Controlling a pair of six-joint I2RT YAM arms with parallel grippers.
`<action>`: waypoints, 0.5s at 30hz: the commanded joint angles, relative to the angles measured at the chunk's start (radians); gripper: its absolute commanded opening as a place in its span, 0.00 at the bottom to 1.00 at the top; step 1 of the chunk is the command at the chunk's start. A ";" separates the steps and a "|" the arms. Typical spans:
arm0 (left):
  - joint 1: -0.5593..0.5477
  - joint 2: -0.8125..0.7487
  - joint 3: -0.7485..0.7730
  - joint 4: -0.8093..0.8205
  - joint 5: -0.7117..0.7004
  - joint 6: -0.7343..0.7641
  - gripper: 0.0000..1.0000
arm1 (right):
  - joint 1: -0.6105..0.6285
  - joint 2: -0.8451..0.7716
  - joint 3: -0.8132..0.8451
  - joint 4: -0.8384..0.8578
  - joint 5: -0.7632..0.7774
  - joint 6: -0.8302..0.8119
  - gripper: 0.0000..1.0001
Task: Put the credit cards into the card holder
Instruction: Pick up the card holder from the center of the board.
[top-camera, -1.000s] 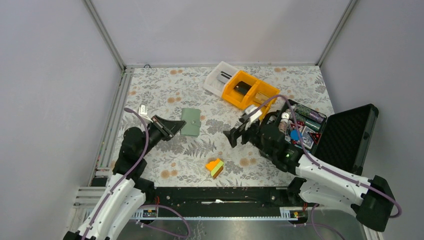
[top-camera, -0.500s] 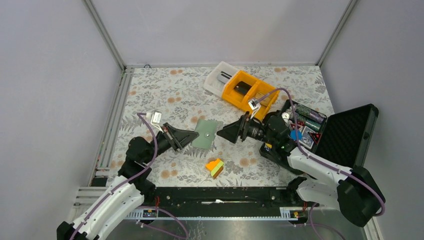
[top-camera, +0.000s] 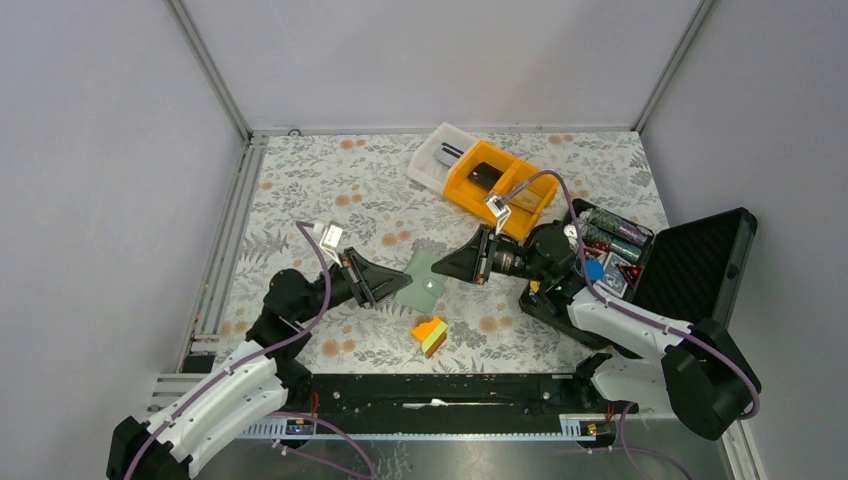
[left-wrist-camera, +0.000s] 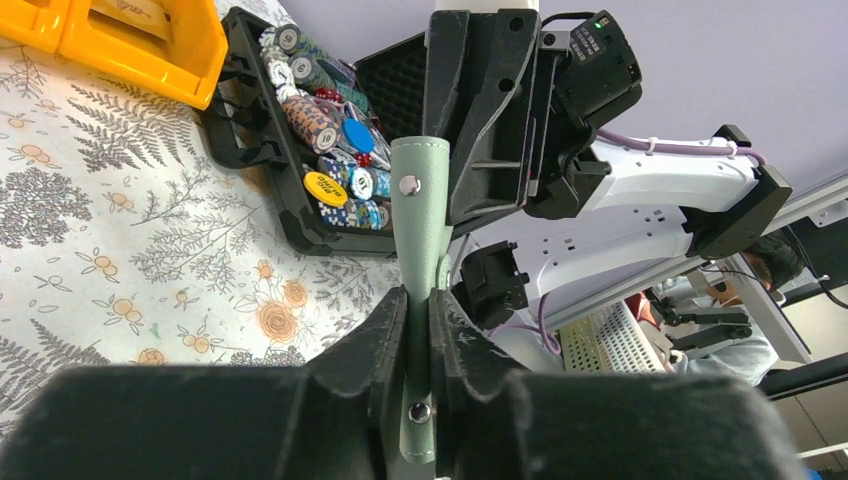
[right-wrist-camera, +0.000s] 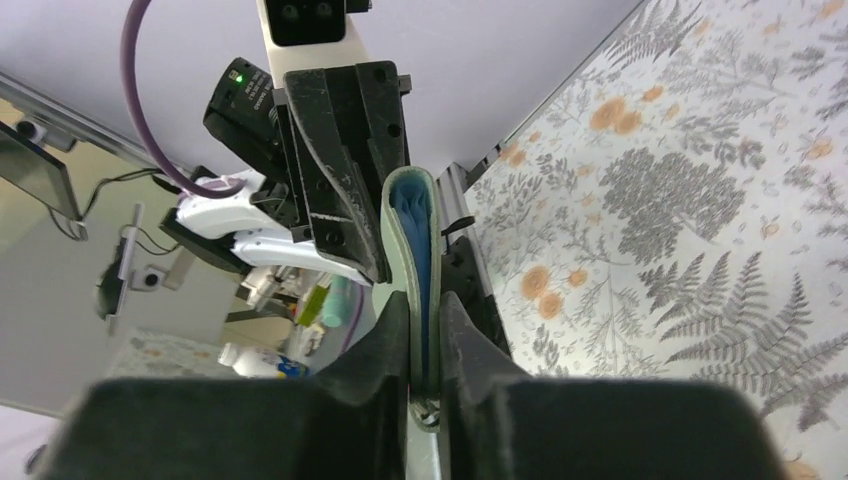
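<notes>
The grey-green card holder (top-camera: 425, 279) hangs above the middle of the table, pinched from both sides. My left gripper (top-camera: 398, 285) is shut on its left edge. From the right, my right gripper (top-camera: 443, 269) is shut on the opposite edge, where the blue inner panel (right-wrist-camera: 412, 235) shows. The credit cards lie at the back. A black card (top-camera: 487, 177) and a tan card (top-camera: 523, 196) sit in the orange bin (top-camera: 462, 192). A white card with a black stripe (top-camera: 447, 152) sits in the white bin (top-camera: 425, 170).
An orange-yellow-green wedge block (top-camera: 430, 335) lies on the floral cloth just in front of the card holder. The open black case (top-camera: 700, 265) with poker chips (top-camera: 598, 262) stands at the right, under the right arm.
The left gripper carried the card holder to the right. The right arm reached left to meet it, and its jaws went from open to shut on the holder's edge.
</notes>
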 joint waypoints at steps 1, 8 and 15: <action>-0.007 0.017 0.027 0.084 0.056 0.018 0.23 | -0.003 -0.020 0.049 0.050 -0.038 -0.015 0.02; -0.008 0.088 0.050 0.105 0.127 0.014 0.45 | -0.004 -0.018 0.067 0.032 -0.114 -0.053 0.00; -0.017 0.146 0.052 0.165 0.163 -0.016 0.27 | -0.003 -0.004 0.113 -0.050 -0.157 -0.104 0.00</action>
